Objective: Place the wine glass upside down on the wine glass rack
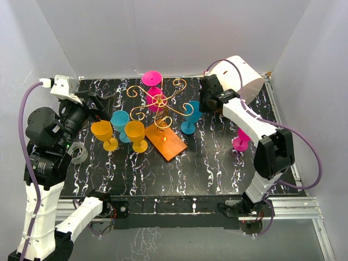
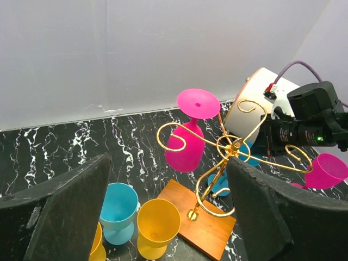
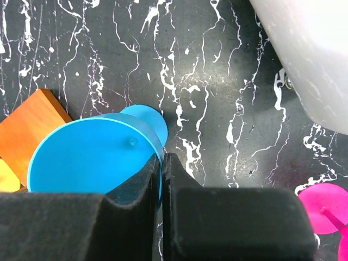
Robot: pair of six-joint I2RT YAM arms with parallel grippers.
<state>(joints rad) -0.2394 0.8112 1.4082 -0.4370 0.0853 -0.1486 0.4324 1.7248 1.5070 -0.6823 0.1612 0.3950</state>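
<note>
The wine glass rack (image 1: 157,101), gold wire on an orange base (image 1: 166,143), stands mid-table. A pink glass (image 1: 153,87) hangs upside down on a far arm. My right gripper (image 1: 201,109) is shut on the rim of an upright blue wine glass (image 1: 190,116) just right of the rack. In the right wrist view the jaws (image 3: 162,163) pinch the blue rim (image 3: 92,157), with its foot below. I cannot tell whether the foot touches the table. My left gripper (image 1: 101,107) is open and empty, raised left of the rack (image 2: 234,144).
Two yellow glasses (image 1: 103,134) (image 1: 136,135) and a blue one (image 1: 120,122) stand upright left of the rack. Another pink glass (image 1: 241,140) stands at the right, near my right forearm. White walls enclose the table.
</note>
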